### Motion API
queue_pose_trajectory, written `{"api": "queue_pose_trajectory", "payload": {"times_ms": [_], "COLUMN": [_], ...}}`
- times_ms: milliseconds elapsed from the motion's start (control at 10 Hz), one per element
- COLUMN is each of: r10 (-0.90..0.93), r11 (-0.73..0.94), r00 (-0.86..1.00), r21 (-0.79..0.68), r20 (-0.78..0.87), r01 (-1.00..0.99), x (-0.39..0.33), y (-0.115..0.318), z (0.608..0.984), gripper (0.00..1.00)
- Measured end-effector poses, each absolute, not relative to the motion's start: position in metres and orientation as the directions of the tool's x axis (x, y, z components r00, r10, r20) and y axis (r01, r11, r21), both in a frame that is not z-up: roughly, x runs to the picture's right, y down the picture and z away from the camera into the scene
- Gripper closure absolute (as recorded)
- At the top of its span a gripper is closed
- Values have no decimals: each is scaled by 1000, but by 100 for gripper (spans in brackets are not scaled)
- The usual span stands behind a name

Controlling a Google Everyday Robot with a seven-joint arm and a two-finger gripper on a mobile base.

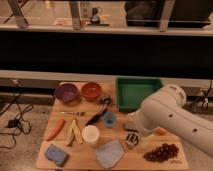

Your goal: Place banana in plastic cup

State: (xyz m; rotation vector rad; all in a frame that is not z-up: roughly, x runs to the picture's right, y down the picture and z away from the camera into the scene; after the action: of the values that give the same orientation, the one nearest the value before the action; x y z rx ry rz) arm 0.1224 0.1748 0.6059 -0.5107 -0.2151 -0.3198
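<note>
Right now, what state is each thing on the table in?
banana: lying flat, not in any cup
white cup: upright, right of banana
blue cup: upright
purple bowl: upright
red bowl: upright
green tray: right way up, partly behind arm
claw: high over table, right of blue cup

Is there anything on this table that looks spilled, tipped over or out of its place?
Nothing stands out. The white cup stands upright, the banana lies flat beside the carrot, and nothing is spilled. The gripper hangs over the table in front of the green tray.
</note>
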Motion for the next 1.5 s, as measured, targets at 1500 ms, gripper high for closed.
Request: {"api": "queue_pose_trajectory", "payload": {"times_ms": [1500], "r10": [-436], "r11": [732], "r00": [771], "r21": [-314], "r20": [465], "r01": [604], "x": [-50], "y": [192], "z": [583], "gripper": [20]}}
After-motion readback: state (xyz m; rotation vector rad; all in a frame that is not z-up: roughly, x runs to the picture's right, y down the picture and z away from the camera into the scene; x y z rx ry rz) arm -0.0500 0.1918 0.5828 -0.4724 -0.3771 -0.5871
